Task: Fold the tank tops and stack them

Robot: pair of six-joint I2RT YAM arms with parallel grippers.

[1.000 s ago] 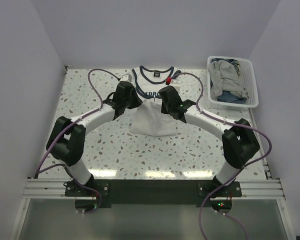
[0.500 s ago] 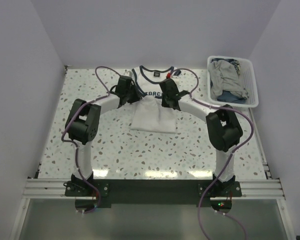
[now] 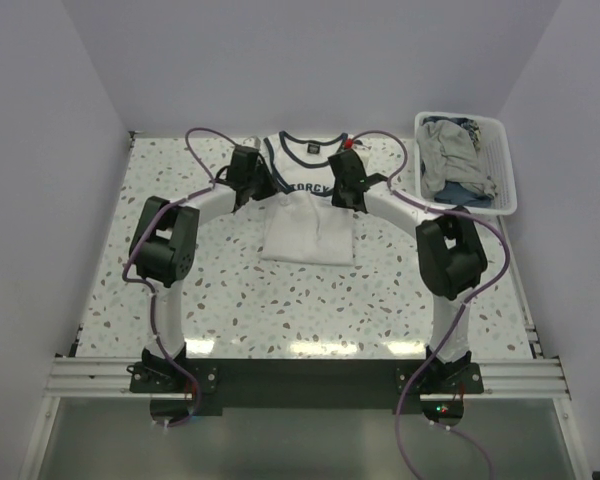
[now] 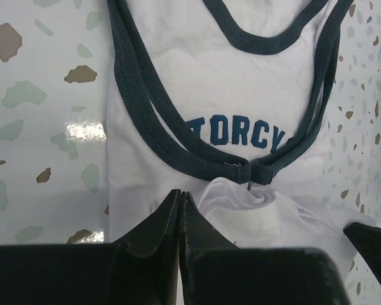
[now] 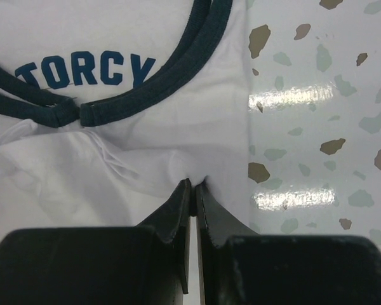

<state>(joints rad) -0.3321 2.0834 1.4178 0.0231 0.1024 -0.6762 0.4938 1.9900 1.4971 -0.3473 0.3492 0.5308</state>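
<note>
Both grippers moved up the white tank top [image 3: 307, 232], hem now folded to its chest print; left gripper [image 4: 180, 193] closed tight, right gripper [image 5: 193, 183] pinching cloth.

The white tank top [image 3: 306, 225] lies at upper centre of the frame, its lower part folded up. The left gripper [image 3: 265, 192] and the right gripper [image 3: 345, 198] rest at its side edges. A basket [image 3: 460, 118] of clothes sits at upper right.
</note>
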